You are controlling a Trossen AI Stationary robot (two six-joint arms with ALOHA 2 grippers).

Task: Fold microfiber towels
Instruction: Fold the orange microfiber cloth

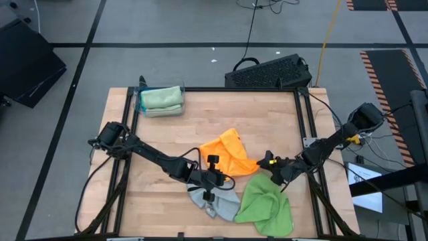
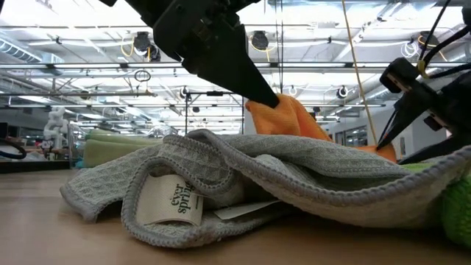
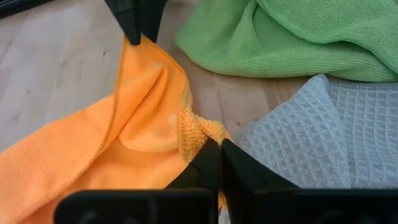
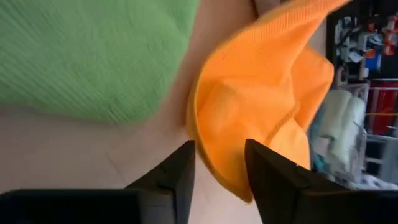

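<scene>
The orange towel (image 1: 229, 152) lies bunched at the table's middle, with both grippers on it. My left gripper (image 1: 215, 175) is shut on its near-left end, and my right gripper (image 1: 269, 163) closes on its right corner. The light grey towel (image 1: 212, 199) lies crumpled near the front edge, with its label (image 2: 171, 200) showing. Beside it on the right the bright green towel (image 1: 265, 204) lies in a heap. Folded pale sage green towels (image 1: 160, 98) rest in a clear bin at the far left. My left gripper pinches a bunched edge of the orange towel (image 3: 194, 129) between its two shut fingers, coming slanting down from the table's left. That end is raised off the wood (image 2: 283, 110); the rest of the towel lies slack on the table. My right gripper has the orange towel's right corner (image 4: 225, 163) between its two fingers, which stand a cloth-fold apart. It comes slanting down from the table's right. In the left wrist view the cloth rises in a ridge (image 3: 144, 59) to the fingertips (image 3: 132, 28).
A black wedge-shaped box stands beyond the table's far edge, right of the middle. A black frame (image 1: 302, 120) borders the wooden top. Bare wood (image 1: 200, 124) stretches across the far half between the bin and the orange towel.
</scene>
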